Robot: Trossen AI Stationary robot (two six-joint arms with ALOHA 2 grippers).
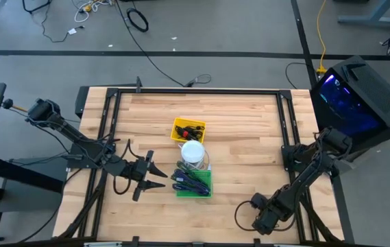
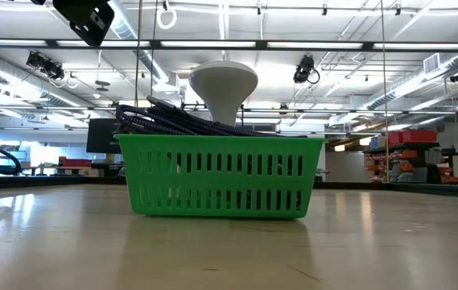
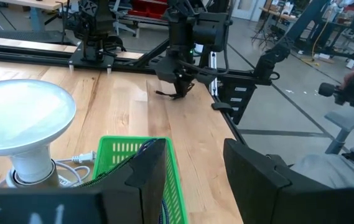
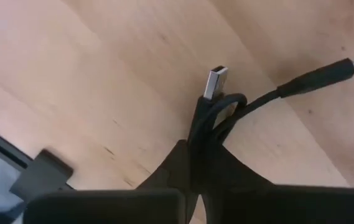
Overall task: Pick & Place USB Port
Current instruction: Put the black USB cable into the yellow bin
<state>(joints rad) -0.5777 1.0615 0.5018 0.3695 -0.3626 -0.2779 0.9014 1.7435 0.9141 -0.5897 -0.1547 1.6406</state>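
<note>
My right gripper point(image 1: 260, 221) hovers over the near right part of the table, shut on a black USB cable point(image 4: 313, 78) with a silver plug point(image 4: 214, 83). In the left wrist view it shows far off, pointing down point(image 3: 180, 84). My left gripper point(image 1: 157, 178) is open, level above the table just left of the green basket point(image 1: 195, 182); its fingers point(image 3: 145, 177) point toward the basket's left side without touching it. Small black pieces with red marks point(image 1: 189, 130) lie in a yellow bin point(image 1: 178, 125) behind the basket. My right gripper pinches the cable's black plug housing point(image 4: 200, 115) between its two shut fingers, coming from above and slanting down. The silver plug sticks out past the fingertips. Behind the housing the cable bends back in a loop point(image 4: 236, 106) and trails over the table point(image 1: 238, 215).
The green basket point(image 2: 220, 185) holds purple and dark cords. A white bulb-shaped object point(image 1: 193, 152) stands between basket and yellow bin, with a white cord point(image 3: 80, 158) beside it. A black frame point(image 1: 195, 91) borders the table. Bare wood lies between basket and right gripper.
</note>
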